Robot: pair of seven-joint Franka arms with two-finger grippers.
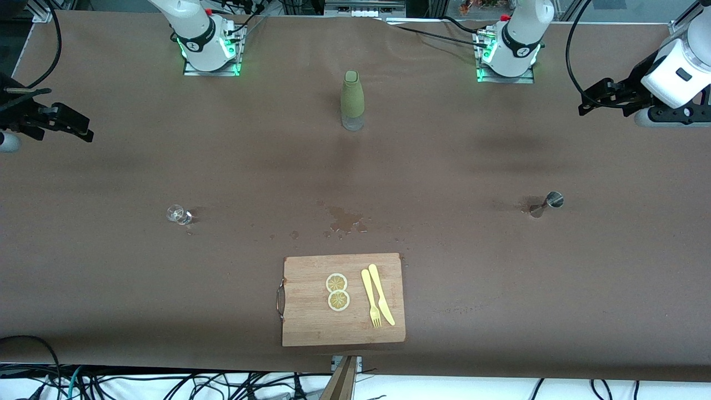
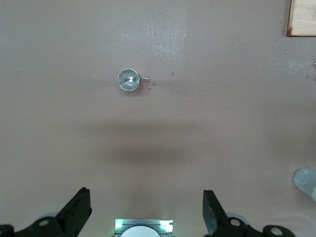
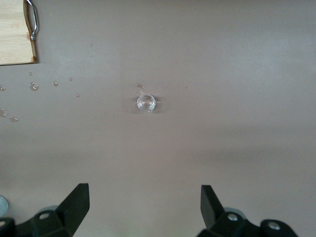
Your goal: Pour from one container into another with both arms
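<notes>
Both end effectors hang wide and empty: left end effector [image 2: 145, 210] above the jigger [image 2: 129, 79], right end effector [image 3: 143, 205] above the glass [image 3: 146, 102].

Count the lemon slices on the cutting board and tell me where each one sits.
2. Both lie on the cutting board, touching, beside the fork: one lemon slice farther from the front camera, the other nearer. None looks hidden.
</notes>
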